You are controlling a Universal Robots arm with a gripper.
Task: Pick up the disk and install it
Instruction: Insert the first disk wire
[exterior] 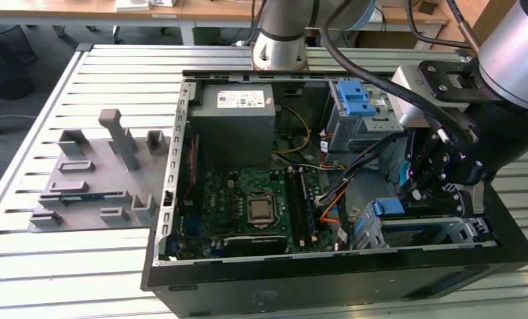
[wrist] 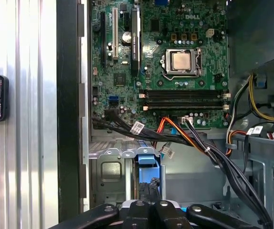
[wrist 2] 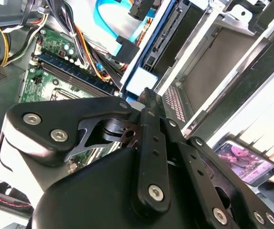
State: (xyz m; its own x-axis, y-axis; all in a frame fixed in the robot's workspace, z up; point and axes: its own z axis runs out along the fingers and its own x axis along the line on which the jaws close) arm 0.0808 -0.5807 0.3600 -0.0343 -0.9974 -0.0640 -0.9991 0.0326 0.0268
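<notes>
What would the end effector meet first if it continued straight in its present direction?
Most likely the blue-framed edge of the disk, directly ahead of the end effector in the drive bay; the remaining gap is unclear.

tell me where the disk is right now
The disk sits inside the open computer case at the exterior view's right, in the drive bay beside the motherboard, right under the gripper; in the first wrist view its blue frame shows past the fingertips.
</notes>
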